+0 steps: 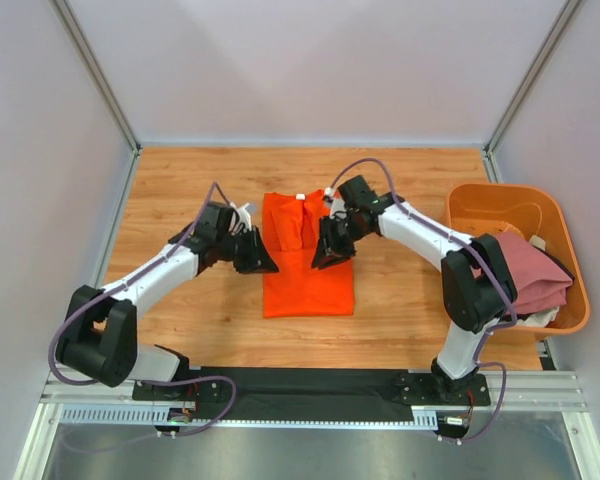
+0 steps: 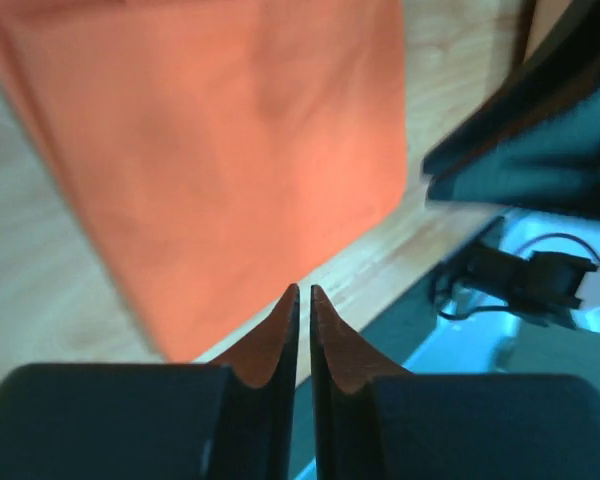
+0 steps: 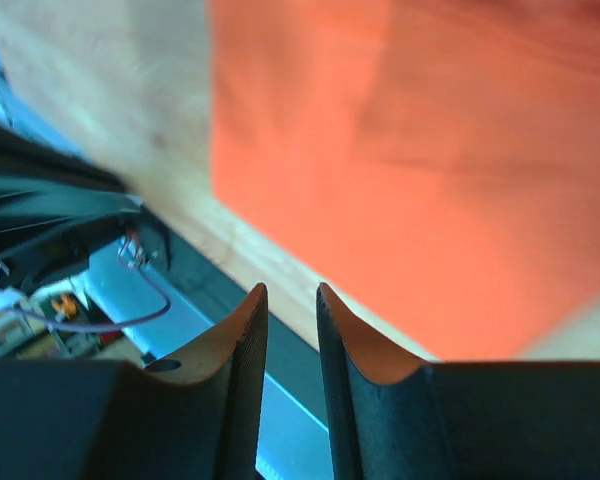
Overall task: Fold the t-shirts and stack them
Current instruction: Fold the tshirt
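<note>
The bright orange t-shirt (image 1: pixel 308 280) lies flat on the wooden table, its sleeves turned in over the chest and its collar at the far end. My left gripper (image 1: pixel 263 262) hovers at its left edge; in the left wrist view the left gripper (image 2: pixel 305 290) has its jaws almost together, with only a thin slit and nothing between them, above the shirt's hem corner (image 2: pixel 230 150). My right gripper (image 1: pixel 328 256) hangs over the shirt's right side. In the right wrist view the right gripper (image 3: pixel 292 288) shows a clear empty gap, the orange cloth (image 3: pixel 430 150) beyond it. A dusty pink t-shirt (image 1: pixel 532 272) lies in the tub.
A rigid orange plastic tub (image 1: pixel 480 200) stands at the table's right edge behind the right arm. White walls and metal posts close in the table on three sides. The black base rail (image 1: pixel 310 385) runs along the near edge.
</note>
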Available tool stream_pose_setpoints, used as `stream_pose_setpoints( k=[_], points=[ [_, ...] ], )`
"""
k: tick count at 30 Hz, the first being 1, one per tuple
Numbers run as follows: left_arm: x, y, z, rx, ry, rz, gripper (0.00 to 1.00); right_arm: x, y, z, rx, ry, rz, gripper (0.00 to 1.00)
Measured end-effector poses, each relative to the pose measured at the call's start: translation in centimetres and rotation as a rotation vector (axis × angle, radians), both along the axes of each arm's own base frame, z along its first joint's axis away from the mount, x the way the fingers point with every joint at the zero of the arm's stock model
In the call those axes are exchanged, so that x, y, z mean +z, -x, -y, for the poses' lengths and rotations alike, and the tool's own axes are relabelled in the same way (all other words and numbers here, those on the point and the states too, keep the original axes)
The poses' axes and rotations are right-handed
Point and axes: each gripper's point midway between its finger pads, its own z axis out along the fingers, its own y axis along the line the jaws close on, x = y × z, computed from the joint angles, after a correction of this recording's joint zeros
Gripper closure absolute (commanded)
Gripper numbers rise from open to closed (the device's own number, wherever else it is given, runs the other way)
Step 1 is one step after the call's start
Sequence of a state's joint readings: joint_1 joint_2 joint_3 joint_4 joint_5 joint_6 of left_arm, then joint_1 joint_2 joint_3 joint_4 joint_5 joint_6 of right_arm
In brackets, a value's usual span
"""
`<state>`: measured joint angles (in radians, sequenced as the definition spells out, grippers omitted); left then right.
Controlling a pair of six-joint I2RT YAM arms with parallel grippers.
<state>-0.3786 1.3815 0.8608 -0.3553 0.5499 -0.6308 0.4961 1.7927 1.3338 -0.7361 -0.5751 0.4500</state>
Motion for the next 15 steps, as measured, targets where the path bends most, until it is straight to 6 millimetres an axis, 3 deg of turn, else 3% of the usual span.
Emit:
stream_pose_setpoints(
  k=[3,6,9,15],
  points=[
    [-3.8,2.8,1.0,-0.014,0.038,-0.131,0.91,-0.8,3.5,-3.7,0.091,-0.037,-0.034,0.76],
    [-8.3,6.2,0.5,-0.012,-0.013,-0.293,0.97,-3.7,6.9,-4.6,0.135,-0.019,-0.114,0.85],
    [-10.6,8.1,-0.5,0.003,-0.067,-0.384,0.99,-6.8,8.8,-2.9,0.112,0.037,-0.199,0.87],
    [-10.5,8.4,-1.3,0.026,-0.095,-0.357,0.99,-9.3,10.4,0.5,0.062,0.098,-0.266,0.86]
  ],
)
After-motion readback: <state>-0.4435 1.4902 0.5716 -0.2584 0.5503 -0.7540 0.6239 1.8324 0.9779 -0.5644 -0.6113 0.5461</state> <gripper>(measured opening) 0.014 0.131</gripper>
